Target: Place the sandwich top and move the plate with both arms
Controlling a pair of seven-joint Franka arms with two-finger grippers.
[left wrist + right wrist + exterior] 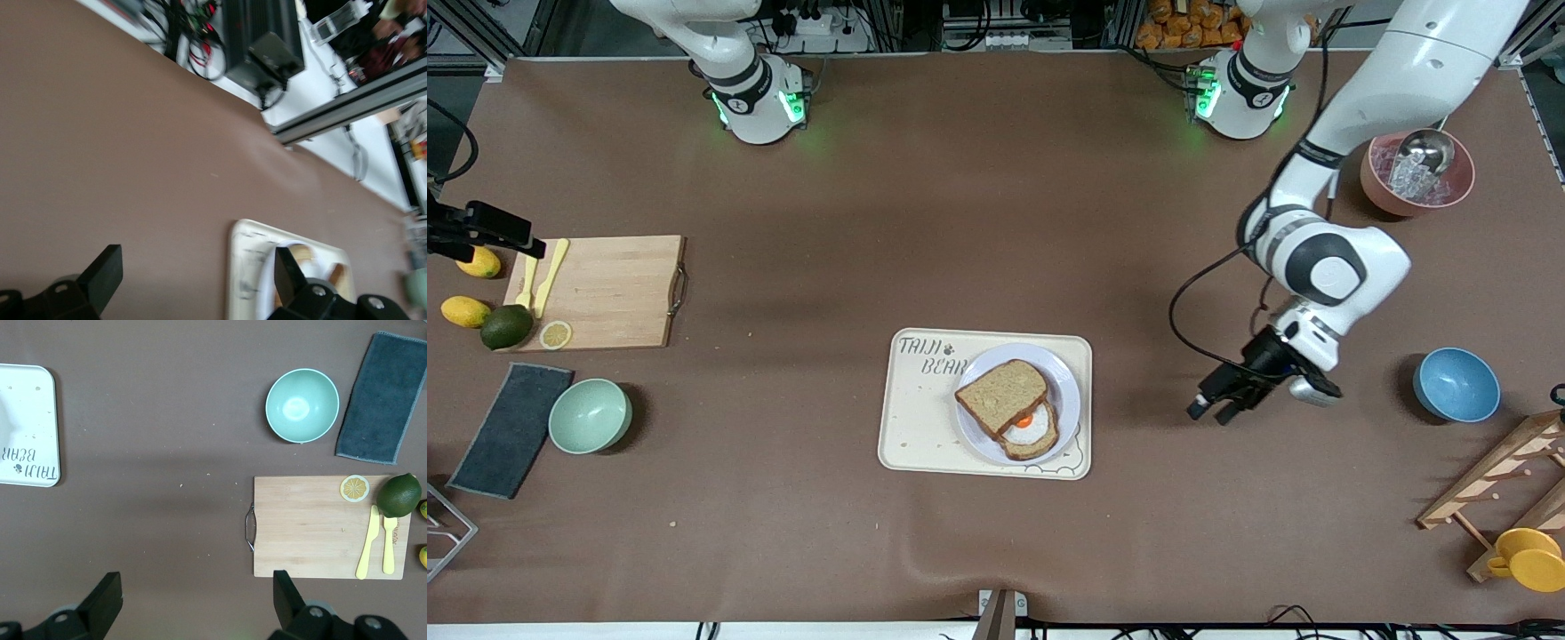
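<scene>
The left gripper [1221, 410], black with two fingers, hangs over bare brown table between the cream rectangular tray [912, 427] and the blue bowl [1456, 384]. Its fingers [103, 275] stand wide apart and hold nothing, touch nothing. The right gripper [193, 600] is also spread wide and empty; it waits above the table just beside the wooden cutting board [313, 527], toward the right arm's end.

The sandwich top [1003, 396], a single slice of brown wholegrain bread with darker crust, lies tilted on the egg-topped slice [1032, 428], covering only part of it. Both rest on the small round pale lavender-white plate [1069, 391], which sits on the tray.

I judge the bread to be light, soft and easy to crush, so a gentle pinch at the crust edge seems best. The plate looks stiff, smooth and maybe slippery; each gripper should probably take the raised rim, one at each end, and keep it level so the sandwich does not slide.
</scene>
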